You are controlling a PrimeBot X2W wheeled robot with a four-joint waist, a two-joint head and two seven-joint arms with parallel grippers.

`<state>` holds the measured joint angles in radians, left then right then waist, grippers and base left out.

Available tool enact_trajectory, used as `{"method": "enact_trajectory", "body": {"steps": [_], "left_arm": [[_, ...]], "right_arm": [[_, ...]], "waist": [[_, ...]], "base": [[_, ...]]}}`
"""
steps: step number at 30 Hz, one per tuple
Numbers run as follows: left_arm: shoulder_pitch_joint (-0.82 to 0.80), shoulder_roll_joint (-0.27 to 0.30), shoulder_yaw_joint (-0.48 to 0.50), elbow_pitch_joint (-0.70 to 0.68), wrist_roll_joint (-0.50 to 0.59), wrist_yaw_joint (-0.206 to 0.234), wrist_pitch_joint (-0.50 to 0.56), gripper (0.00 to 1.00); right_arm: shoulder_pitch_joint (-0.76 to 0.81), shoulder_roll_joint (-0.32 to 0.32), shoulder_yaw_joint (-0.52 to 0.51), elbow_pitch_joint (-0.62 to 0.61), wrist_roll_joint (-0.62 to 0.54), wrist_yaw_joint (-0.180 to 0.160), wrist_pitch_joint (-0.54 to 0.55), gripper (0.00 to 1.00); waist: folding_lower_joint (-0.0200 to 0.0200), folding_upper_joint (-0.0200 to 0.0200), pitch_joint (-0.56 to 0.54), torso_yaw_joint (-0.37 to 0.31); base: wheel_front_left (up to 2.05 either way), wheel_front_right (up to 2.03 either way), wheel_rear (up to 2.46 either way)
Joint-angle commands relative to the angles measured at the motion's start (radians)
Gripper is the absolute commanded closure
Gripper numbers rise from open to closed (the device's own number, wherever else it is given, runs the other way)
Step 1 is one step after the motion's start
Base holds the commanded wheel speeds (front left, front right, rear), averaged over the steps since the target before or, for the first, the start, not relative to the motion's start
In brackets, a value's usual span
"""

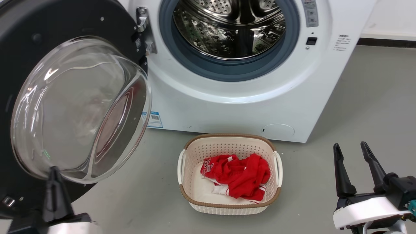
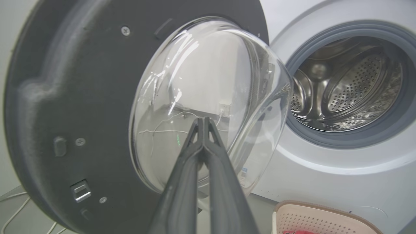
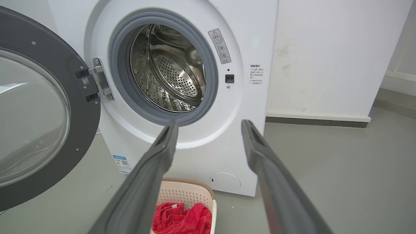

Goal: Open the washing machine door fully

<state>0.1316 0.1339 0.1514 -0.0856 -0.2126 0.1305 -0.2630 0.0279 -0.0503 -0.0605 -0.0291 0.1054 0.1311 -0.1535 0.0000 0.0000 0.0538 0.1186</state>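
Note:
The white washing machine (image 1: 243,107) stands ahead, its steel drum (image 1: 227,29) exposed. Its round black door (image 1: 48,26) is swung out to the left on its hinge (image 1: 143,29), with the clear glass bowl (image 1: 81,107) bulging toward me. My left gripper (image 1: 53,169) is shut on nothing, its tip at the bowl's lower edge. In the left wrist view the left gripper (image 2: 203,119) points at the bowl (image 2: 201,71) of the door (image 2: 65,97); whether they touch is unclear. My right gripper (image 1: 350,146) stands open at the lower right, away from the machine (image 3: 195,152). The right wrist view shows that gripper (image 3: 210,123) empty.
A cream perforated basket (image 1: 227,138) with red clothes (image 1: 240,177) sits on the grey floor right in front of the machine, below the drum mouth. A white wall (image 3: 325,65) with a dark skirting runs to the machine's right. Cables lie on the floor (image 2: 13,211) beyond the door.

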Motion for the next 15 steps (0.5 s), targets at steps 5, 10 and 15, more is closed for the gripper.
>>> {"method": "enact_trajectory", "body": {"steps": [5,10,15], "left_arm": [[-0.012,-0.041,-0.076,-0.030,0.041,-0.041,-0.002,1.00],[-0.036,-0.064,-0.144,-0.030,0.072,-0.049,-0.002,0.00],[-0.069,-0.070,-0.179,-0.006,0.082,-0.059,-0.002,0.00]], "right_arm": [[0.008,0.001,0.009,-0.007,-0.007,-0.001,0.003,0.00],[0.012,0.001,0.016,-0.016,-0.009,-0.001,0.008,0.00],[0.015,0.001,0.018,-0.022,-0.009,-0.001,0.014,0.00]], "waist": [[0.0000,0.0000,-0.018,-0.042],[0.0000,0.0000,-0.030,-0.080],[0.0000,0.0000,-0.036,-0.109]], "base": [[0.00,0.00,0.00],[0.00,0.00,0.00],[0.00,0.00,0.00]]}}
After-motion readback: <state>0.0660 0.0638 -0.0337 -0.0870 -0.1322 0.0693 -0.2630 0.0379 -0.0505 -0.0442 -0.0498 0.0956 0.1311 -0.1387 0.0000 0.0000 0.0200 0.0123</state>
